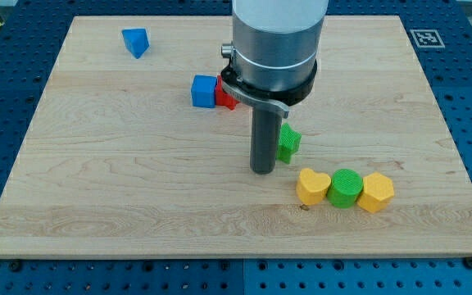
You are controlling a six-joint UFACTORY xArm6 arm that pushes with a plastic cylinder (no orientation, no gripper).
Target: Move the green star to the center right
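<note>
The green star lies near the middle of the wooden board, partly hidden behind my rod. My tip rests on the board just to the left of the star and a little below it, touching or nearly touching it. The large grey arm body rises above the rod to the view's top.
A yellow heart, a green cylinder and a yellow hexagon sit in a row right of and below my tip. A blue cube touches a red block above and left. A blue triangle lies top left.
</note>
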